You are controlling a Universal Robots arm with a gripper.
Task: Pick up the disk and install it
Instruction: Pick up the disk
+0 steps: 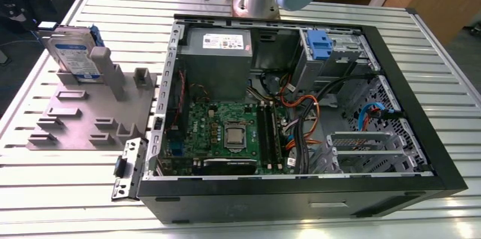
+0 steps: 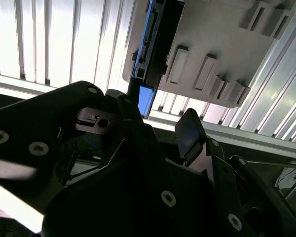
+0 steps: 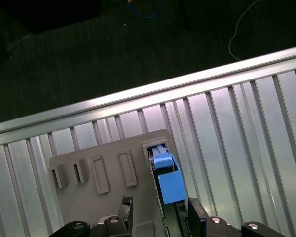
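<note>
In the exterior view, the disk (image 1: 73,53) stands upright on its edge in a slot of the grey fixture (image 1: 83,126), on the table (image 1: 240,225) at the exterior view's left of the open computer case (image 1: 301,109).

In the first wrist view, the gripper (image 3: 159,203) hangs above the fixture with its fingers (image 3: 126,210) partly open and holding nothing. The disk's blue carrier end lies between their lines.

In the second wrist view, one dark finger pad (image 2: 189,132) sits apart from the disk's edge (image 2: 155,39), not touching it.

We judge the risks to be these: a finger could strike a fixture post beside the slot, or the pads could close on the plastic carrier alone. Either way the disk could tilt and jam in its slot.
</note>
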